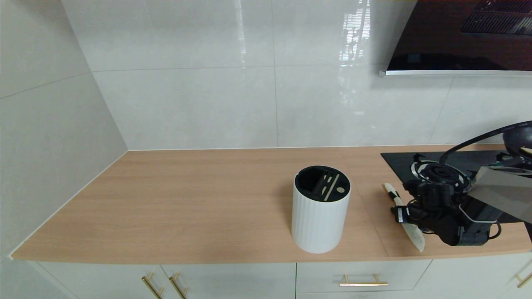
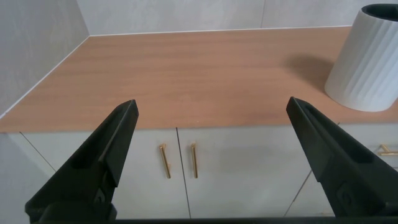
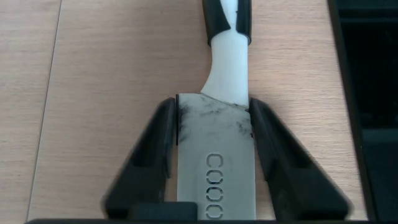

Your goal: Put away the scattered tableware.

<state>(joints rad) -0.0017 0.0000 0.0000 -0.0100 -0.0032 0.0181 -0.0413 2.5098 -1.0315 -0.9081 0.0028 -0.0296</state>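
Currently gripped: the right gripper has its 2 fingers closed in on the flat white blade of the knife, 1 against each edge, close to where blade meets handle. Contact looks made on both sides.
Knife position: flat on the counter, between the holder and the hob; by the look of it, not yet lifted.
Long axis: handle toward the wall, tip toward the counter's front edge. The gripper's fingers run along that same line.
Key relation: the holder stands to the robot's left of the knife, near but apart from it. The right arm is much the nearer of the 2.
Left gripper: spread wide, holding nothing, out in front of the counter's edge, well apart from the holder.
Holder contents: a black divided insert; the pale marks in it are narrow slots and a round hole. The other slots are too dark to judge.
Next move, judged: lift, carry left, tip the blade down into a slot.
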